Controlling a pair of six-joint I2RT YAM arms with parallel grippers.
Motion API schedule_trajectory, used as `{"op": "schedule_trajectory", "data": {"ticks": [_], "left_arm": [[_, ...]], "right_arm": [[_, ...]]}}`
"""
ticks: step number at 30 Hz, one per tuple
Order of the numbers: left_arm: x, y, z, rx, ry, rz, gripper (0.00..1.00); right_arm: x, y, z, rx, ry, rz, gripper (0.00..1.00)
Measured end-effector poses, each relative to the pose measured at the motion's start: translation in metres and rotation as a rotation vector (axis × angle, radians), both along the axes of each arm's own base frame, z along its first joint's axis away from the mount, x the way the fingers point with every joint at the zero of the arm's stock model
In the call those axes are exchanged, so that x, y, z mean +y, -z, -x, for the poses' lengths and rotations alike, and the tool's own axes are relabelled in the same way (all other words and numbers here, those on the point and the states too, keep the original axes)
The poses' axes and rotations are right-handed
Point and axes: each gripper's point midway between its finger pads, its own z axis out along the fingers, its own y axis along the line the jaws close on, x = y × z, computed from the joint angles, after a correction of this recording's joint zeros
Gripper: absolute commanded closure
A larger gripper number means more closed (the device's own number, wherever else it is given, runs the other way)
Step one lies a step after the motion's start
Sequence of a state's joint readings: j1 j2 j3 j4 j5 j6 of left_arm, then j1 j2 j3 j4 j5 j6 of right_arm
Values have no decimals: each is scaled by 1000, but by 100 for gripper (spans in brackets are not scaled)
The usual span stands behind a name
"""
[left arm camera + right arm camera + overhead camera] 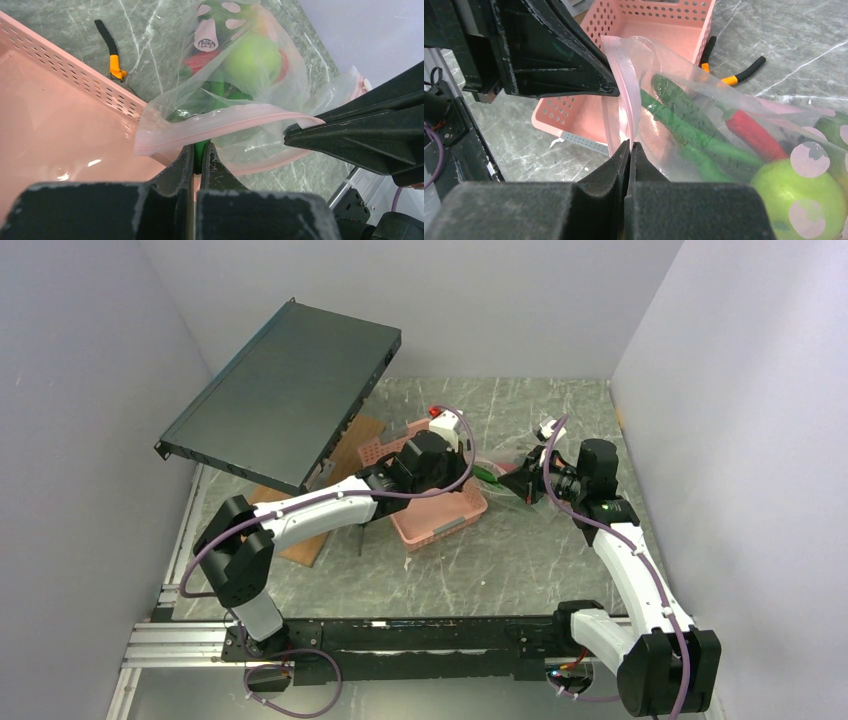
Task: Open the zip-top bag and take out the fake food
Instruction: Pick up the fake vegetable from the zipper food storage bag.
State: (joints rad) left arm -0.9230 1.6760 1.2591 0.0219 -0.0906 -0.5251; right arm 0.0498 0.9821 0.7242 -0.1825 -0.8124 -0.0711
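Your zip-top bag (235, 121), clear and floppy with a pink strip along its mouth, hangs between the two grippers near the middle of the table (520, 565). It sits just beside the right edge of the pink perforated basket (75, 115).

The fake food (252, 62) is inside the bag. You can see a lime-green apple (799, 200), long green pods (684, 127) and a red piece (749, 131) lying against the plastic.

The left gripper (200, 150) has its fingers pressed together, gripping the end of a long green pod at the bag's mouth. The right gripper (629, 145) is clamped on the bag's pink edge. In each wrist view, the other gripper's dark fingertips meet the same strip from the side.

Behind the bag, a tool with black and orange handles (734, 75) lies flat on the table beside the basket's far corner. At the back left, a dark flat metal case (285, 390) leans tilted, with a wooden board (300, 545) under it. Both are well apart from the bag.

From the top camera, the two wrists cover nearly all of the bag, leaving only a sliver of green and clear plastic. Pale round patches (809, 160) on the plastic hide parts of the apple. The bag's far end is cut off at the edge of the right wrist view.

A green sliver shows between the left fingers, and it belongs to the pod. You cannot tell whether the zip is parted along its whole length.
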Motion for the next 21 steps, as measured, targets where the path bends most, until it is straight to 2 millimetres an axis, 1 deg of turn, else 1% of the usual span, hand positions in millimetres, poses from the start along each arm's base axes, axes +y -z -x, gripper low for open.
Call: {"op": "schedule_trajectory", "data": {"ticks": [5, 10, 15, 21], "left_arm": [[5, -6, 2, 0, -17, 3, 100], [9, 2, 7, 48, -31, -14, 100], [9, 3, 11, 94, -38, -2, 100], [6, 3, 15, 136, -42, 29, 83]], "right_arm": [[1, 0, 1, -7, -8, 5, 100], [4, 0, 3, -12, -28, 5, 100], [9, 2, 7, -11, -59, 3, 100], [15, 9, 10, -2, -91, 19, 100]]}}
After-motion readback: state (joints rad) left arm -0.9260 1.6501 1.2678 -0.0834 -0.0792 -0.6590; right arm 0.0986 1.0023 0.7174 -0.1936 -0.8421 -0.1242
